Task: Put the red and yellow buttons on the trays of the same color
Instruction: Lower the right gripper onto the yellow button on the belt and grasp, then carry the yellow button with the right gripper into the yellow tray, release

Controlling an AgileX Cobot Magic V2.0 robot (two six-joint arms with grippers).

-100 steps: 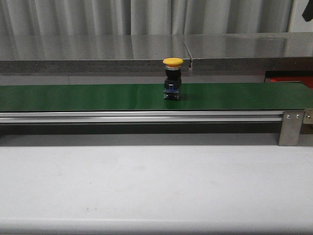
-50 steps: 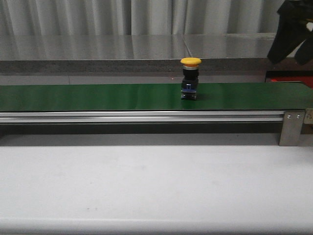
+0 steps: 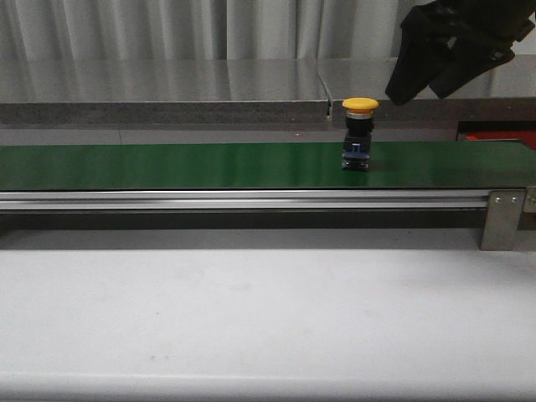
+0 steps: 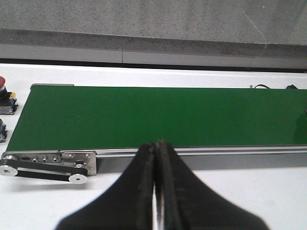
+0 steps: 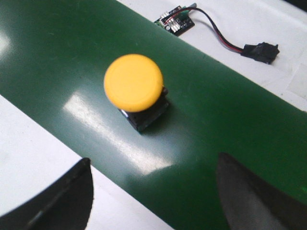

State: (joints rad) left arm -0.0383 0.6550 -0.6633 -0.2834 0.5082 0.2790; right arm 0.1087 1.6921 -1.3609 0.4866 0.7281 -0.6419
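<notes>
Yellow button [image 3: 360, 134]: round, smooth yellow mushroom cap on a dark boxy body with a blue base; it stands upright on the green belt [image 3: 167, 166], right of the belt's middle in the front view.
Same button from the right wrist [image 5: 134, 86]: matte yellow disc seen from above, black square body under it, a glossy highlight on the belt beside it.
Change: the button has travelled to the right along the belt since a second ago; the right gripper [image 3: 444, 63] has come further into the front view and now hangs at about 2 o'clock from the cap, apart from it.
Right jaws: spread wide, the two dark fingers [image 5: 57, 201] on either side of the wrist view, touching nothing.
Left gripper [image 4: 156, 191]: black jaws pressed together, empty, above the white worktop [image 4: 240, 191] near the belt's edge.
Red button [image 4: 2, 88]: dark red cap, partly cut off, beside the belt's end in the left wrist view.
Tray [image 3: 496, 134]: bright red strip behind the belt's right end.
Belt: flat, slightly glossy green, on a ribbed aluminium rail [image 3: 251, 199].
Circuit board [image 5: 175, 21]: small, with a cable, on the worktop beyond the belt.
</notes>
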